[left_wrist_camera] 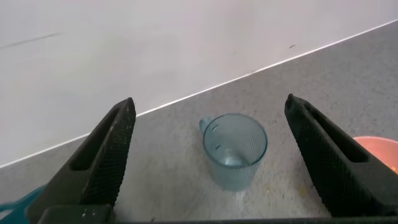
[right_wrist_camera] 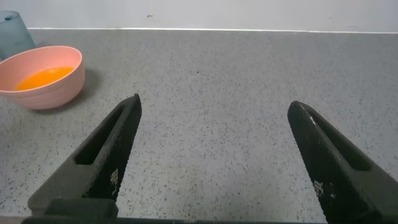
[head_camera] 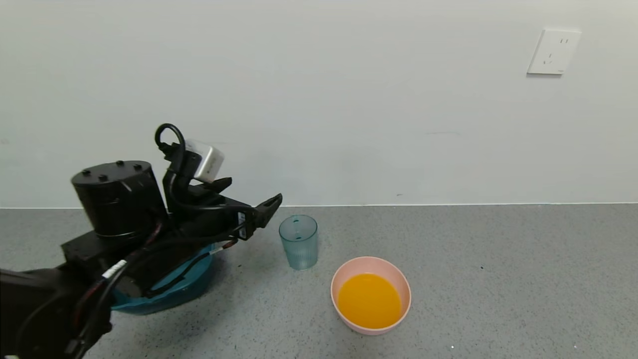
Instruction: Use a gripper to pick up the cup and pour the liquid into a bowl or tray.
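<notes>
Standing empty: cup (head_camera: 298, 242) | left gripper (left_wrist_camera: 211, 162) apart | teal tub (head_camera: 192, 279) beneath arm

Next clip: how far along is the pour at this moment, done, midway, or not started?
It looks essentially done. The orange liquid sits in the pink bowl, and the cup stands upright and empty on the counter beside it. Nothing is in hand: the left tool is open, with the cup free between and beyond its fingers. The right tool is open too, idle over bare counter. All that seems left is retracting the left arm.
</notes>
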Action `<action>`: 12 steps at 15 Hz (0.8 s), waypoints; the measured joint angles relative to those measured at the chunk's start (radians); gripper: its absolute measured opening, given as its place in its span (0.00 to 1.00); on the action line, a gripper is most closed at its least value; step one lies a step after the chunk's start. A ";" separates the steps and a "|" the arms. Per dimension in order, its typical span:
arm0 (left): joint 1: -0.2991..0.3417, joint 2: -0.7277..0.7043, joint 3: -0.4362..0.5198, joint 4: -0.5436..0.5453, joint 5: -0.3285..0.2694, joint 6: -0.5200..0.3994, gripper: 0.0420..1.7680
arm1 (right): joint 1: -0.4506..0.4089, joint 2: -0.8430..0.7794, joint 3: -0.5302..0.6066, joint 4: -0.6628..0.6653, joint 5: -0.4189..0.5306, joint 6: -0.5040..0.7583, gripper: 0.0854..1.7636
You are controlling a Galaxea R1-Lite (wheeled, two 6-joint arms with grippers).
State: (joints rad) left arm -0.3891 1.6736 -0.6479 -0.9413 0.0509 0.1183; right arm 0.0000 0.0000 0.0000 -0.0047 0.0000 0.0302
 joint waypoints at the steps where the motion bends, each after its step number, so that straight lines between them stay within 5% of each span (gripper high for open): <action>1: 0.004 -0.066 0.000 0.083 0.027 0.003 0.97 | 0.000 0.000 0.000 0.000 0.000 0.000 0.97; 12: 0.119 -0.891 0.095 0.894 0.126 -0.003 0.97 | 0.000 0.000 0.000 0.000 0.000 0.000 0.97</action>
State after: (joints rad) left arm -0.2702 0.7830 -0.5532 -0.0470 0.1764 0.1157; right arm 0.0000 0.0000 0.0000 -0.0051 0.0000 0.0302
